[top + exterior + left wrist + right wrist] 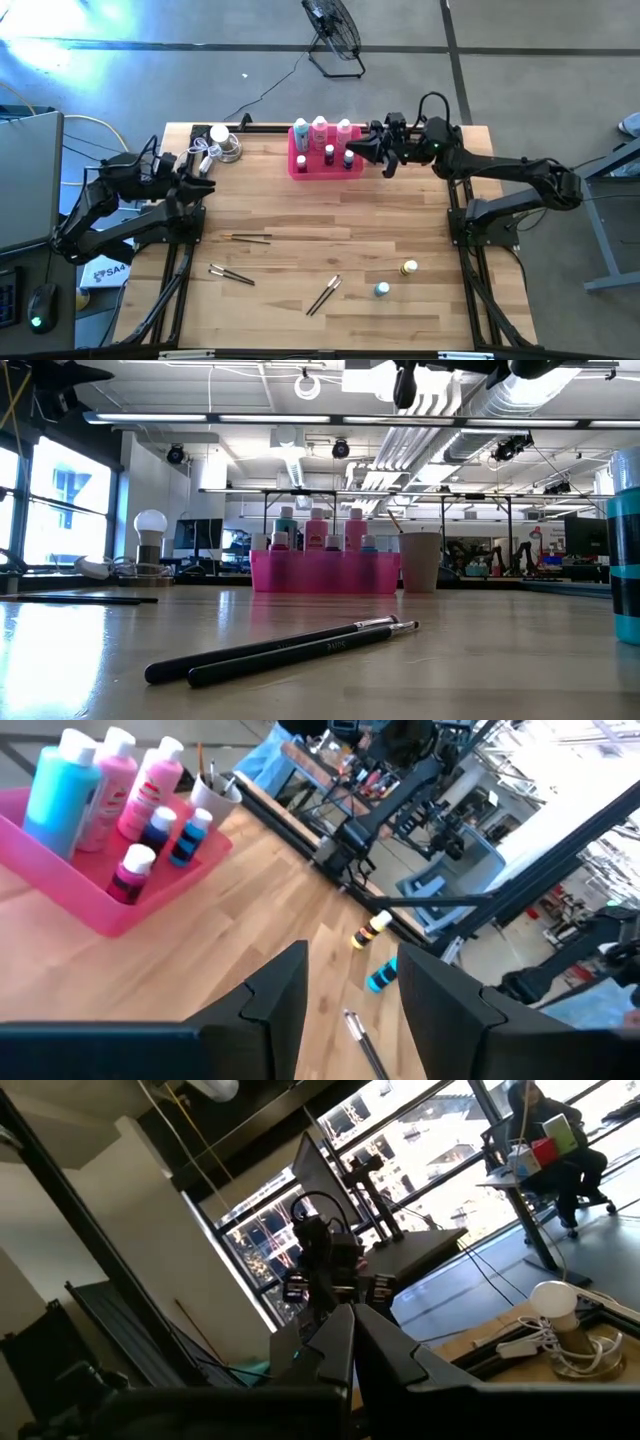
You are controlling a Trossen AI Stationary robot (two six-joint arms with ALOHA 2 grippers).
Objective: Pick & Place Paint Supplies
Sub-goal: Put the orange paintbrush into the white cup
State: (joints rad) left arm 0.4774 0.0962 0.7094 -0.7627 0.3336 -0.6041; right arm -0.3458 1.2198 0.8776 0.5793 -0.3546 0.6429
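Note:
A pink tray (300, 165) at the table's far middle holds three tall white-capped bottles (320, 132) and a few tiny bottles (330, 155). Thin, mostly black paintbrushes lie on the wood: one (250, 237) left of centre, a pair (230, 275) near left, a pair (323, 295) near centre. A tiny yellow bottle (408, 268) and a tiny blue one (381, 290) lie near right. My right gripper (352, 148) hovers shut, high beside the tray's right end. My left gripper (350, 1000) stands open and empty over the table's left edge (205, 185).
A pale cup (420, 560) with brushes stands right of the tray. A white bulb lamp (225, 145) and a coiled cable sit at the far left corner. Bare wood lies between the tray and the scattered brushes. A fan (335, 35) stands on the floor beyond the table.

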